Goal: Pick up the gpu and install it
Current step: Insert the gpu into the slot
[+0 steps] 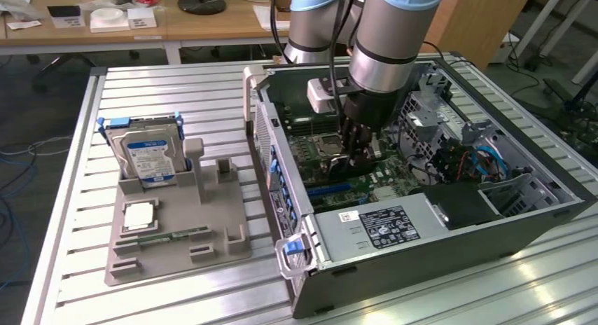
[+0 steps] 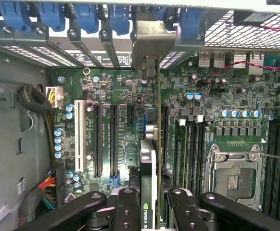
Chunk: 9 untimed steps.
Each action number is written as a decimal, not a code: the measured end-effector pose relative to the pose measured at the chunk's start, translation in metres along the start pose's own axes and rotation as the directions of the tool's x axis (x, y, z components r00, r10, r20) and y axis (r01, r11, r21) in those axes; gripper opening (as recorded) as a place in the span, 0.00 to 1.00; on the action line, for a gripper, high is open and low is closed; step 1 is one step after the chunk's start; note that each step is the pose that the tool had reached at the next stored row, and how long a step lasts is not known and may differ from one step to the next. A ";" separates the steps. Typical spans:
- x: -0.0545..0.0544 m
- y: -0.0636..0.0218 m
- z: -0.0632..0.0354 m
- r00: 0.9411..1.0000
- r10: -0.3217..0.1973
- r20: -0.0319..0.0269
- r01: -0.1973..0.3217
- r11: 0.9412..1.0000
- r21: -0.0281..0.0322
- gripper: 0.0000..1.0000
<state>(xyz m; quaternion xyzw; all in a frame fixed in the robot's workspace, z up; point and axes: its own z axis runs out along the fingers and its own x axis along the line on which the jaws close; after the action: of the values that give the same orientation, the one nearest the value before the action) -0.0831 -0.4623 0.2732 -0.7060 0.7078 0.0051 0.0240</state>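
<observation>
Exterior view: grey robot arm with pale blue joints [image 1: 388, 52] reaches down into an open dark metal computer case [image 1: 449, 262] lying on its side on a ribbed aluminium table [image 1: 187, 94]. The gripper [image 1: 360, 148] sits low inside the case, just above the green motherboard [image 1: 388, 172]. At the exterior view's left of the case, a grey plastic holder tray [image 1: 164, 251] carries an upright silver hard drive with blue-white label [image 1: 145, 157], a small square silver processor chip [image 1: 140, 214] and a narrow green memory stick [image 1: 173, 235], the last two lying flat. Wrist view: jaws partly closed, black fingers [image 2: 128, 207] clamped on either face of the gpu [image 2: 148, 163], a thin dark card seen edge-on. The card stands on edge over the motherboard, beside the long black expansion slots [image 2: 113, 139]. Its pale metal bracket [image 2: 148, 41] is at the case's rear slot wall, among blue latches [image 2: 89, 14]. Cannot tell whether the connector edge is seated.
</observation>
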 end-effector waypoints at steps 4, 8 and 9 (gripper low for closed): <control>0.000 0.0001 0.0000 1.000 0.000 0.000 0.000 1.000 0.000 0.27; 0.000 0.0016 0.0000 1.000 0.000 0.000 0.000 1.000 0.000 0.27; 0.000 0.0021 0.0000 1.000 0.000 0.000 0.000 1.000 0.000 0.27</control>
<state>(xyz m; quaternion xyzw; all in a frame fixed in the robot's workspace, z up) -0.0852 -0.4625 0.2732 -0.7060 0.7078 0.0051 0.0240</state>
